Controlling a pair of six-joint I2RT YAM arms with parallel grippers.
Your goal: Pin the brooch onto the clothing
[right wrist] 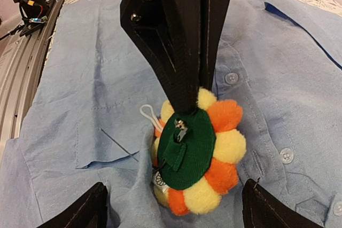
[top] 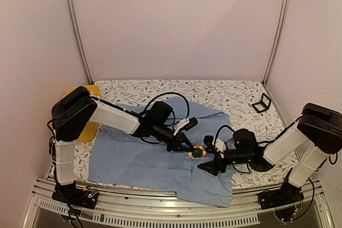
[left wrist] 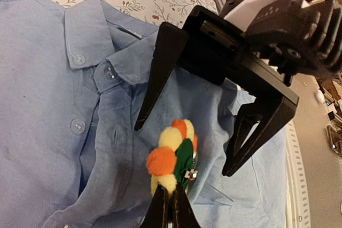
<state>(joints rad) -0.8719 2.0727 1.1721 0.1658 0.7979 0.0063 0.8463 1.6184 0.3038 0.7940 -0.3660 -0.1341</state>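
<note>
Nearest to the camera, the metal rail (top: 160, 209) ran along the near edge of the table (top: 224, 92), which carried a cover with a leaf pattern. On it the light blue shirt (top: 133, 158) lay spread out and took most of the middle, down to the near edge, with its collar (left wrist: 85, 30) and small white buttons (left wrist: 78, 126) in view. The left arm (top: 112, 117) extended from the near left corner across the shirt toward the middle, and the right arm (top: 283, 145) extended from the near right corner toward the same place. A yellow basket (top: 88, 92) stood at the far left corner, partly hidden behind the left arm. A small black square frame (top: 261, 103) lay near the far right corner, apart from the shirt. The left gripper (right wrist: 184, 105) was closed narrow on the edge of the brooch (right wrist: 187, 150) and held it over the shirt front, just beside the button row, a little right of the table's middle and closer to the near edge. The right gripper (left wrist: 182, 150) was spread wide, one finger on each side of the brooch, and neither finger touched it. The green back of the brooch faced the right wrist camera, with a small metal clasp (right wrist: 181, 130) on it. I could not tell if the brooch touched the cloth.
</note>
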